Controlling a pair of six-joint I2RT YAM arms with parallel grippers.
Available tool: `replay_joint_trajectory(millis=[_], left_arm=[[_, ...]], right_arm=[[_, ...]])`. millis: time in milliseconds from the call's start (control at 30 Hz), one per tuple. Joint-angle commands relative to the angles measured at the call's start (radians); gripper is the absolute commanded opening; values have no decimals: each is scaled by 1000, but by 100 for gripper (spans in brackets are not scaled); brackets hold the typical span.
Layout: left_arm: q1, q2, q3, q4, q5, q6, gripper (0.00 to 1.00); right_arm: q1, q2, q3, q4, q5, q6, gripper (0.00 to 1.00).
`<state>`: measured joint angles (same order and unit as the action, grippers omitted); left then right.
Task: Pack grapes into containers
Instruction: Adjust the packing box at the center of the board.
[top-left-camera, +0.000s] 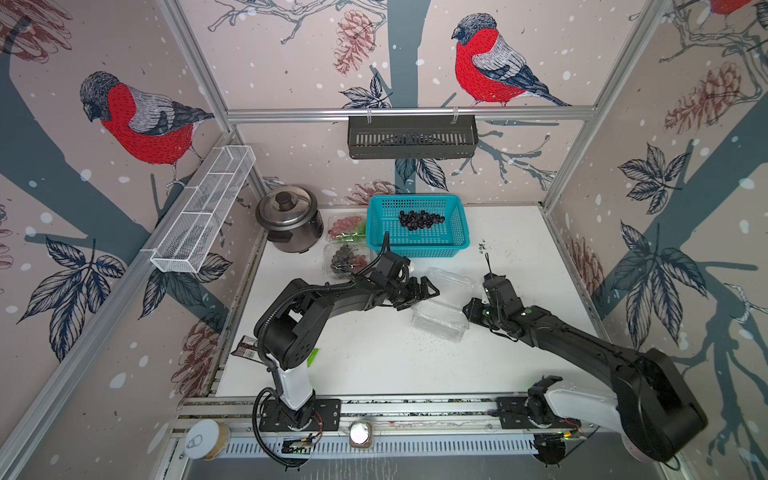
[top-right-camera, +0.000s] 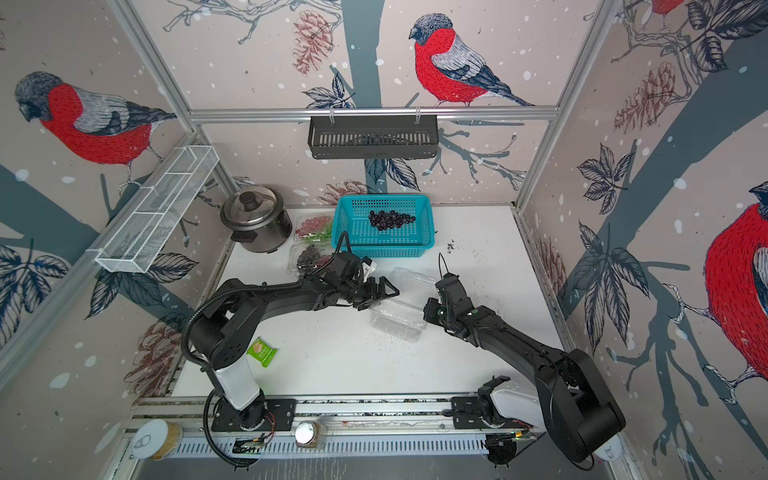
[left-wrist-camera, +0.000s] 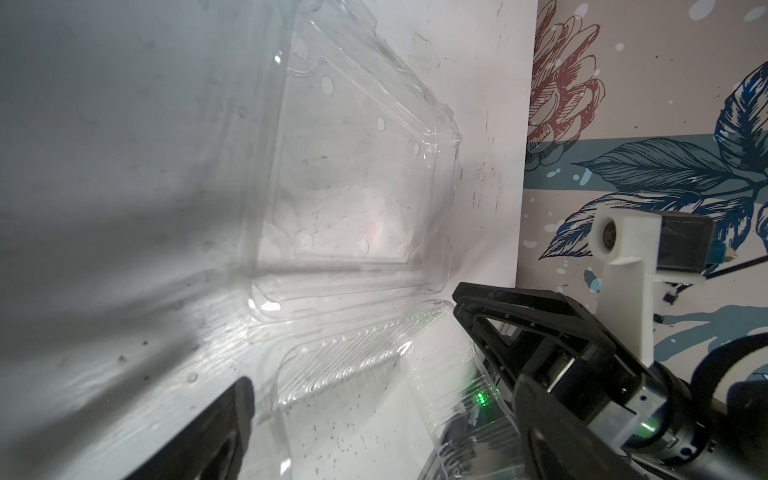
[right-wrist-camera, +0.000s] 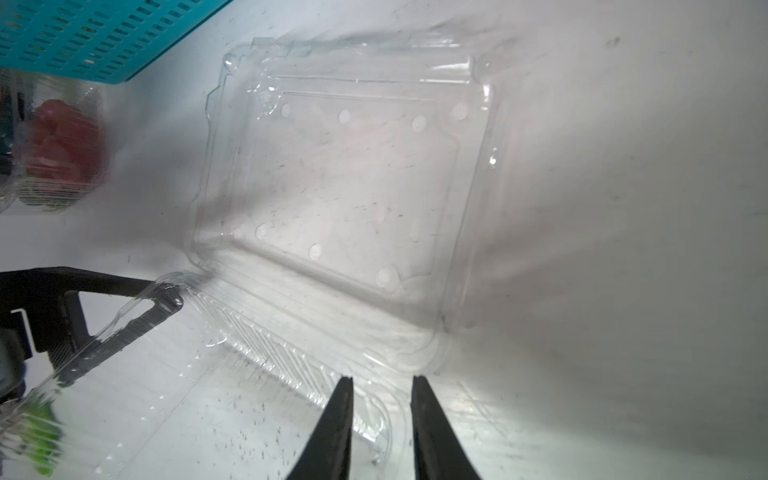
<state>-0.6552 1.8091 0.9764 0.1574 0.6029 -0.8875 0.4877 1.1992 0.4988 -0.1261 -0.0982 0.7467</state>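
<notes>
An empty clear container lies open mid-table, its tray (top-left-camera: 440, 322) toward me and its lid (top-left-camera: 452, 279) flat behind it. My right gripper (right-wrist-camera: 382, 378) is shut on the tray's right corner rim (right-wrist-camera: 374, 411), its fingers a narrow gap apart. My left gripper (top-left-camera: 422, 298) stands open at the tray's left end, one finger (right-wrist-camera: 83, 299) beside the corner. Dark grapes (top-left-camera: 420, 219) lie in the teal basket (top-left-camera: 419, 250). Two closed containers left of it hold red and green grapes (top-left-camera: 347, 226) and dark and red grapes (top-left-camera: 345, 259).
A steel rice cooker (top-left-camera: 290, 218) stands at the back left. A green snack packet (top-right-camera: 262, 351) lies by the left arm's base, a dark packet (top-left-camera: 245, 347) at the table's left edge. A white wire shelf (top-left-camera: 203, 208) and a black shelf (top-left-camera: 411, 137) hang on the walls.
</notes>
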Motion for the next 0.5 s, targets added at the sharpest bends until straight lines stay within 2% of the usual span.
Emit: replay_joint_trajectory(millis=[0, 167, 333, 467], left_arm=[[-1, 19, 16, 69, 20, -19, 96], [-2, 49, 49, 78, 28, -24, 96], [-2, 55, 59, 54, 17, -9, 95], [-1, 61, 58, 49, 13, -4, 95]], right_arm=[[-1, 13, -3, 36, 34, -24, 27], [-14, 73, 21, 29, 41, -30, 29], [-72, 59, 48, -20, 48, -60, 51], [-143, 41, 62, -22, 47, -95, 64]])
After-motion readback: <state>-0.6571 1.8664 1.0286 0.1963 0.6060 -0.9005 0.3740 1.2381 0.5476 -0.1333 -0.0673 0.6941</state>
